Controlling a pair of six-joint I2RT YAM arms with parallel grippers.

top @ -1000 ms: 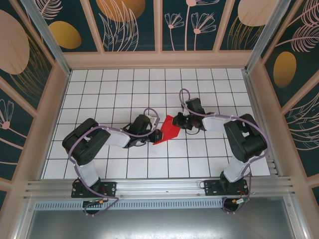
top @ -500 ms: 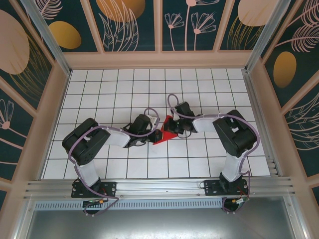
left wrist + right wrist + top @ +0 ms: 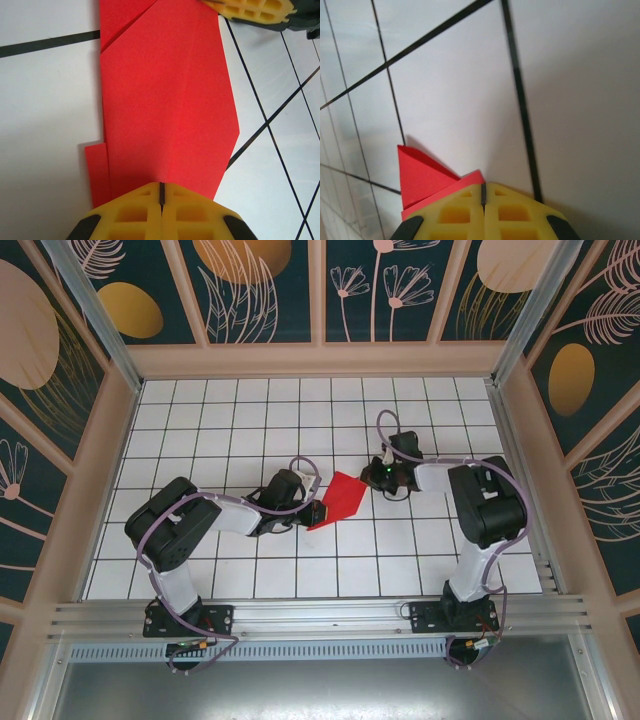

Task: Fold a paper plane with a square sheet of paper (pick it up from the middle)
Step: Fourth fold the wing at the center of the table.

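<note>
The red sheet of paper lies folded on the white grid table, a flat kite-like shape with layered flaps. My left gripper is shut, its yellow tips resting on the paper's near-left end. In the left wrist view the paper stretches away from the shut left gripper, a narrow flap showing along its left edge. My right gripper is shut at the paper's right corner. The right wrist view shows the right gripper closed, with a red corner poking out from under its left finger.
White tiles with black lines spread all round the paper. Patterned enclosure walls stand at the left, back and right. An aluminium rail runs along the near edge by the arm bases. The right gripper's yellow fingers show in the left wrist view.
My right gripper swept left over the paper, then drew back right to its corner. The paper now lies less covered. The left gripper has stayed put.
</note>
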